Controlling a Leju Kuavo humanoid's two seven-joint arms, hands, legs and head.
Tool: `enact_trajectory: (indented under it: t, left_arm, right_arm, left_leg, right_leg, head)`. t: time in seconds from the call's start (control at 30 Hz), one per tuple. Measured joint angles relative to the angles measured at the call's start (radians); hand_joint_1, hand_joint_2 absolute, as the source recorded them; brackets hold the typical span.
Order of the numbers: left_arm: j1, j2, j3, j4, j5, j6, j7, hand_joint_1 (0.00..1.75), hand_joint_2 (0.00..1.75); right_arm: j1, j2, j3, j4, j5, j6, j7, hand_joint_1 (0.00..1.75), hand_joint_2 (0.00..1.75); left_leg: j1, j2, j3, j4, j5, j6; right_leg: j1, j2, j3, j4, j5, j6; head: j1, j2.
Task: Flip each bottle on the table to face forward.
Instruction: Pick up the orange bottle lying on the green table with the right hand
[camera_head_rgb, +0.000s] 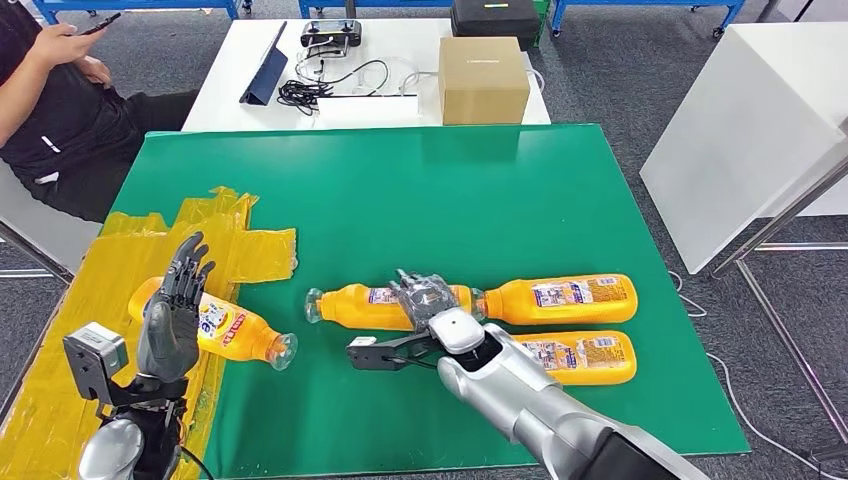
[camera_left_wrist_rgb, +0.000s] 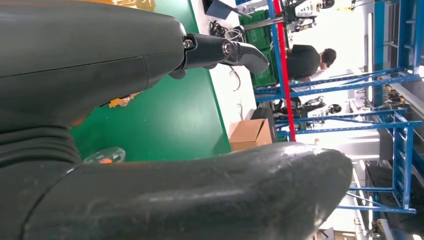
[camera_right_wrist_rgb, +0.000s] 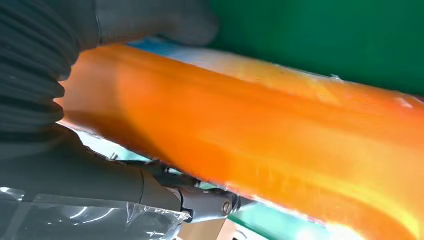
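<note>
Several orange bottles lie on their sides on the green table (camera_head_rgb: 400, 190). My right hand (camera_head_rgb: 430, 300) reaches over the middle bottle (camera_head_rgb: 365, 306) and grips it, fingers on its far side and thumb on the near side. In the right wrist view this bottle (camera_right_wrist_rgb: 260, 145) is a blurred orange body between fingers and thumb. Two more bottles lie to the right, one farther (camera_head_rgb: 565, 297) and one nearer (camera_head_rgb: 585, 357). My left hand (camera_head_rgb: 175, 310) stands upright with fingers spread and empty, over the left bottle (camera_head_rgb: 225, 330). That bottle's clear neck (camera_left_wrist_rgb: 105, 156) shows past the left hand (camera_left_wrist_rgb: 100, 65).
A patch of yellow tape (camera_head_rgb: 110, 280) covers the table's left part. Behind stands a white table (camera_head_rgb: 230, 90) with a cardboard box (camera_head_rgb: 484, 80), cables and a tablet. A seated person (camera_head_rgb: 50, 110) is at the far left, a white cabinet (camera_head_rgb: 740, 140) at the right.
</note>
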Motion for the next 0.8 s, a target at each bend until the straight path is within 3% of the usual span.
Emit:
enact_trajectory:
  t: [0.8]
  left_arm:
    - [-0.001,-0.01,0.0,0.0,0.029,0.002,0.007,0.0,0.0]
  right_arm:
    - [-0.001,0.004,-0.033,0.027,-0.054,-0.075,0.007,1.75,1.75]
  left_leg:
    - [0.0,0.0,0.0,0.0,0.0,0.0]
  right_leg:
    - [0.0,0.0,0.0,0.0,0.0,0.0]
  head:
    - [0.0,0.0]
